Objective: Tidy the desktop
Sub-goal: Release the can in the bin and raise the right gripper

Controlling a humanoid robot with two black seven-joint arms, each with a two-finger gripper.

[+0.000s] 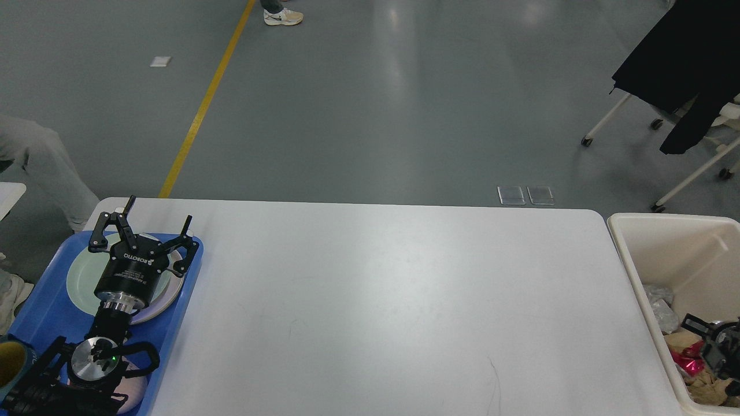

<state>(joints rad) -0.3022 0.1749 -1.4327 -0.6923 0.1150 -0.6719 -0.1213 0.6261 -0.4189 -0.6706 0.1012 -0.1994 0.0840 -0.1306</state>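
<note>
Blue tray (43,312): sits at the left end of the table, its near part cut by the picture edge. Holds stacked plates (78,277), pale green over a lilac one, and a dark cup with a yellow inside (10,363) at the lower left corner.

Left gripper (157,226): black, hangs over the plates with its two fingers spread wide apart, nothing between them. The arm runs back toward the lower left corner, a small green light showing on its joint.

Table (381,306): large white desktop with rounded corners, fills the middle of the view from the tray to the bin. A faint dark scratch marks the near right part.

Cream bin (636,242): stands just beside the right end of the table. Contains crumpled brown paper (708,390), a silvery wad (659,306) and a pink wrapper (688,365).

Right gripper (702,338): dark, small, partly cut by the right edge, inside the bin above the rubbish. Cannot tell whether its fingers are apart or together.

Beyond the table: grey floor with a yellow line (205,104); a wheeled chair with a black garment (685,63), upper right.
</note>
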